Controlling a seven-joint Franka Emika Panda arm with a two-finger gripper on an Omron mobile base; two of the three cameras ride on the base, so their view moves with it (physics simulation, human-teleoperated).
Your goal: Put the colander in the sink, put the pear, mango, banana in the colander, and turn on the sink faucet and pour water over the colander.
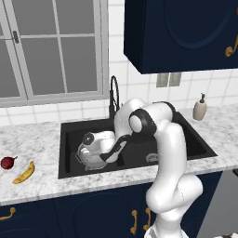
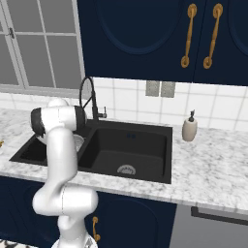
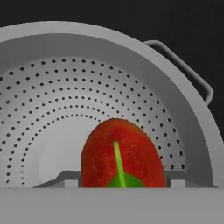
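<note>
Gripper (image 3: 120, 186) clamped on the mango (image 3: 122, 153), low over the colander (image 3: 52, 87) in the sink's (image 1: 69, 135) left basin. Recommend release near the bowl's centre, then a straight lift.

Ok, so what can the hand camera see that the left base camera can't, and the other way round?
Hand view: the red mango with a green streak, between the tips of the tool, just over the colander, whose little holes and one handle are plain to see.
Left base view: the pear and banana lying on the counter left of the sink, plus the black faucet, the soap dispenser and the window.
Both: the silver colander sitting in the black sink.
</note>
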